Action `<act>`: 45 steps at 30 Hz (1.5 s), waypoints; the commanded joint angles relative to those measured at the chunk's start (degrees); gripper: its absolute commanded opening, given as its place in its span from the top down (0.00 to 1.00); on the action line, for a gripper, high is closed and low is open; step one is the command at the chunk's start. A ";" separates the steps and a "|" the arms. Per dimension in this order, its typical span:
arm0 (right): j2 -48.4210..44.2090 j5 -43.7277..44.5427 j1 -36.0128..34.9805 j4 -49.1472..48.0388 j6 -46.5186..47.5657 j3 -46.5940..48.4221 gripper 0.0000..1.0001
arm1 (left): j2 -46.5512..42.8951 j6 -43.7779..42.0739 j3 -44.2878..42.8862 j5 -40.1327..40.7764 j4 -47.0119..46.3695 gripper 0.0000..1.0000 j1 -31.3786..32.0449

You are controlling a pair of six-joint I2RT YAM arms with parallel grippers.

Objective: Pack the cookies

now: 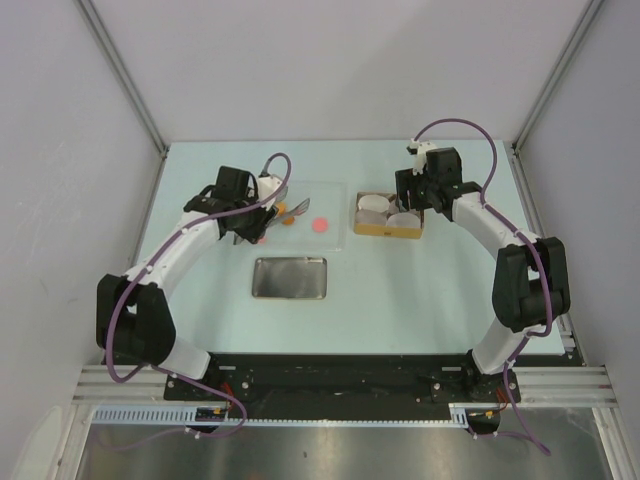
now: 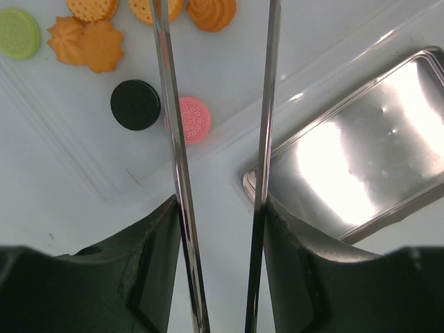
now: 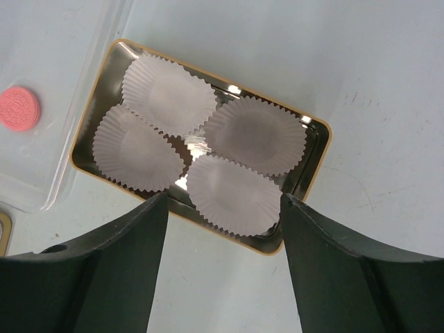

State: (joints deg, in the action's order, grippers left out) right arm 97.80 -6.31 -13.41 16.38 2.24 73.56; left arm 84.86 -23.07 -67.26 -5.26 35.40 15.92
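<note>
The cookies lie on a clear plastic tray (image 1: 335,205). In the left wrist view they are a green one (image 2: 17,32), several orange ones (image 2: 87,45), a black one (image 2: 135,105) and a pink one (image 2: 193,119). Another pink cookie (image 1: 320,225) lies alone and also shows in the right wrist view (image 3: 19,109). My left gripper (image 1: 255,215) (image 2: 220,208) holds metal tongs (image 2: 173,139), whose blades stand apart above the tray, beside the pink cookie. My right gripper (image 1: 415,195) (image 3: 223,201) is open and empty above a gold-rimmed tin (image 3: 316,173).
The gold-rimmed tin (image 1: 360,228) holds several white paper cups (image 3: 170,94). A shiny empty metal tin (image 1: 290,277) lies in front of the clear tray, and it also shows in the left wrist view (image 2: 361,159). Grey walls enclose the table.
</note>
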 commanded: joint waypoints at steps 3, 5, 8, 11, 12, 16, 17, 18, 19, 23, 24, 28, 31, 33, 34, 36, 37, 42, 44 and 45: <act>-2.79 -1.16 0.14 -0.30 1.01 0.00 0.30 | -3.56 -3.90 2.05 -4.67 0.73 0.48 -1.60; -2.88 -1.34 0.14 -0.21 1.01 0.00 0.30 | -4.35 -4.52 2.93 -6.51 0.72 0.48 -1.60; -2.96 -1.61 0.14 0.05 1.01 0.01 0.31 | -4.44 -5.49 3.02 -8.45 1.51 0.48 -1.60; -2.79 -1.78 0.14 0.32 1.19 0.01 0.31 | -4.00 -6.63 2.93 -10.47 2.04 0.47 -1.60; -2.79 -1.87 0.14 0.32 1.19 0.00 0.31 | -3.83 -6.99 2.93 -11.00 2.22 0.47 -1.60; -2.79 -2.04 0.14 0.32 1.36 0.00 0.31 | -2.60 -7.25 1.70 -12.41 3.10 0.48 -1.51; -2.62 -2.13 0.14 0.14 1.45 0.00 0.31 | -2.42 -7.17 1.61 -12.93 3.10 0.47 -1.51; -2.61 -2.13 0.14 0.14 1.45 0.00 0.31 | -2.24 -7.16 1.44 -13.11 3.19 0.47 -1.42; -2.53 -2.04 0.14 0.14 1.45 0.00 0.31 | -1.81 -7.16 1.09 -13.11 3.27 0.48 -1.16; -2.61 -2.04 0.14 0.05 1.54 0.00 0.31 | -0.75 -6.90 0.82 -12.50 3.19 0.48 -0.02; -2.53 -2.04 0.14 0.05 1.54 0.00 0.31 | -0.57 -6.81 0.82 -11.89 3.10 0.49 0.25; -2.44 -2.22 0.14 0.23 1.63 0.00 0.31 | 0.13 -6.46 0.91 -10.21 2.22 0.51 1.65; -2.35 -2.22 0.14 0.23 1.63 0.00 0.31 | 0.57 -6.11 0.73 -9.34 1.96 0.53 2.44; -2.26 -2.40 0.23 0.32 1.71 0.00 0.31 | 0.75 -6.02 0.56 -8.98 1.69 0.53 2.80; -2.17 -2.40 0.23 0.23 1.71 0.00 0.31 | 1.01 -5.93 0.56 -8.72 1.52 0.53 2.80; -2.00 -2.66 0.31 0.40 1.63 0.00 0.32 | 1.18 -5.85 0.38 -8.46 1.34 0.53 3.06; -1.91 -2.66 0.31 0.41 1.63 0.00 0.32 | 1.19 -5.76 0.29 -7.76 1.25 0.53 3.15; -1.91 -2.92 0.40 0.32 1.71 0.00 0.32 | 1.80 -5.49 0.12 -6.96 0.90 0.53 3.24; -1.82 -3.01 0.40 0.32 1.63 0.09 0.32 | 1.98 -5.58 -0.23 -6.87 0.73 0.52 3.33; -1.82 -3.01 0.40 0.32 1.63 0.01 0.32 | 2.24 -5.58 -0.32 -6.79 0.81 0.52 3.50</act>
State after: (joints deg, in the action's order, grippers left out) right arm 97.45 -8.51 -13.34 16.91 3.29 73.49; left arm 86.61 -28.51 -64.77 -12.51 38.15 18.85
